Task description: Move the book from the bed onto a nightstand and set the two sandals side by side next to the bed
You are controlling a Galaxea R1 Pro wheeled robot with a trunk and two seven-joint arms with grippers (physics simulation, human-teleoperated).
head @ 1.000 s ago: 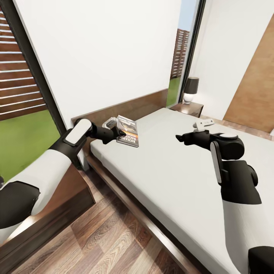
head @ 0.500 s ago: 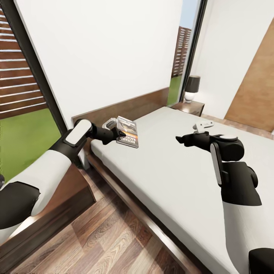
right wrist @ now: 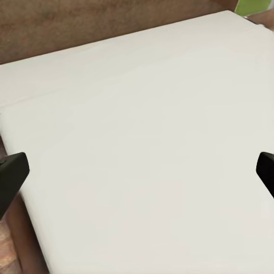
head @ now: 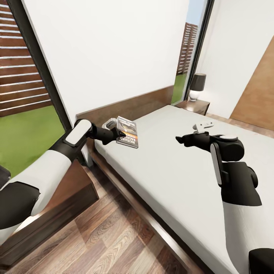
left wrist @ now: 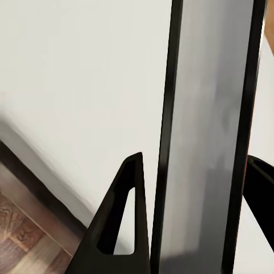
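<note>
The book (head: 128, 131), a dark paperback with an orange band and white lettering, hangs just above the head corner of the bed (head: 179, 171), and my left gripper (head: 119, 135) is shut on it. In the left wrist view the book (left wrist: 205, 137) stands edge-on between the black fingers (left wrist: 123, 228). My right gripper (head: 182, 139) hovers open over the off-white mattress, and its wrist view has the two fingertips (right wrist: 11, 177) far apart above the mattress (right wrist: 142, 142). A nightstand (head: 196, 105) stands beyond the bed's far side. The sandals are out of view.
A lamp (head: 198, 86) with a dark shade sits on the far nightstand. A brown wooden unit (head: 72, 182) stands under my left arm beside the headboard (head: 129, 106). Tall windows flank the white wall; wood-plank floor (head: 110, 236) runs along the bed's near side.
The whole picture has shifted slightly, so the camera has moved: the wall, lamp and nightstand sit further right. Both arms keep their pose and the book stays gripped.
</note>
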